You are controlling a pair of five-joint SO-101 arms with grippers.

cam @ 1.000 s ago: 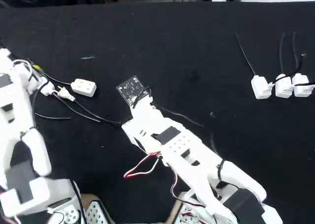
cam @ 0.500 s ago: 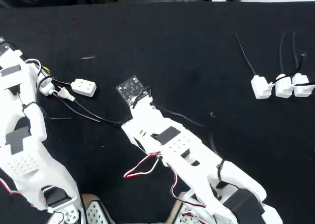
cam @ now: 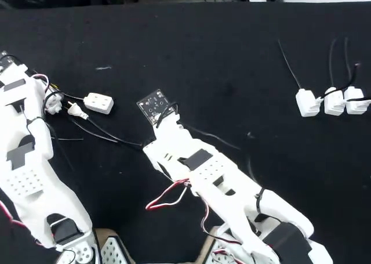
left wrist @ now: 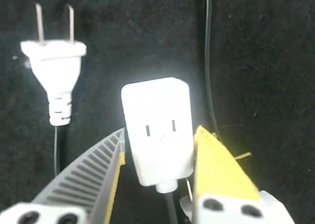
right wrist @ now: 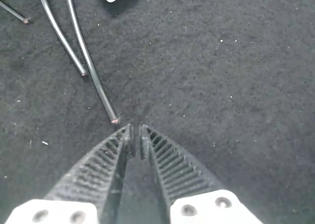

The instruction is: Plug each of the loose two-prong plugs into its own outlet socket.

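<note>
The left tool (left wrist: pixel 160 132) is now lower, spread astride the outlet socket (left wrist: pixel 155 113); the plug (left wrist: pixel 54 61) beside it lies unplugged

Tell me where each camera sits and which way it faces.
High view: fixed above the table, looking down on the left arm and right arm.
Left wrist view: on the left arm, looking past the open left claw at a socket and plug.
Right wrist view: on the right arm, looking past the shut right claw at cables.
Shared: high and left wrist views both show the plug.
</note>
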